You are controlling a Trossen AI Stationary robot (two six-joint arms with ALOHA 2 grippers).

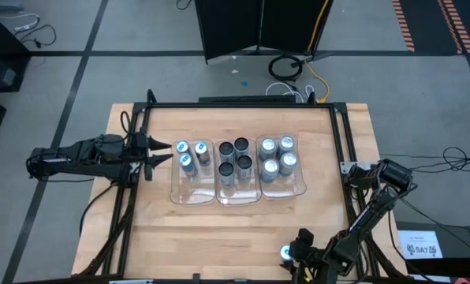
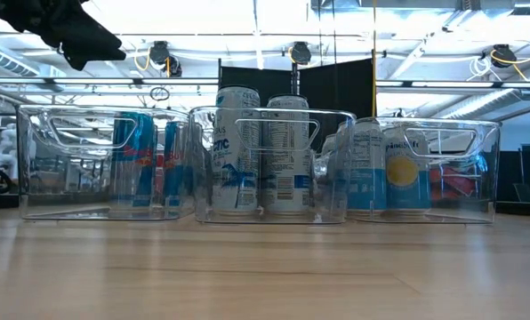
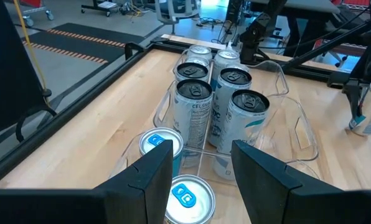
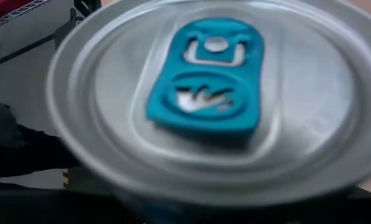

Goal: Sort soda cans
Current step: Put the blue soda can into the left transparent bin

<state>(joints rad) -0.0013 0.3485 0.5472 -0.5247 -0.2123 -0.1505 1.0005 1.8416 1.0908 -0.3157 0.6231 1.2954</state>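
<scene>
Loose blue-tab can (image 1: 285,252) sits at the near edge of the worktop (image 1: 243,229), right side, well apart from the trays. Right gripper (image 1: 296,251) is right at it; in the right wrist view the can's top (image 4: 198,93) fills nearly everything, so camera is directly over it. Can't tell from the pics whether the fingers are gripping it or only standing around it.

Sorted so far, as far as visible: left tray (image 1: 192,170) has 3 blue-tab cans (image 1: 189,155), middle tray (image 1: 236,173) has 4 dark-topped cans (image 1: 233,157), right tray (image 1: 282,170) has 4 silver-topped cans (image 1: 277,157). Each tray holds one kind, no mix-ups seen.

Judgement: task nearly done. The loose can looks like the last one out; its tab matches the left tray, which has room for one more. Remaining: lift it, carry across the worktop, set it upright in the left tray.

Left gripper (image 1: 160,152) hovers just beside the left tray's outer end, fingers (image 3: 142,180) partly open, holding nothing; blue-tab cans show between them in the left wrist view.
</scene>
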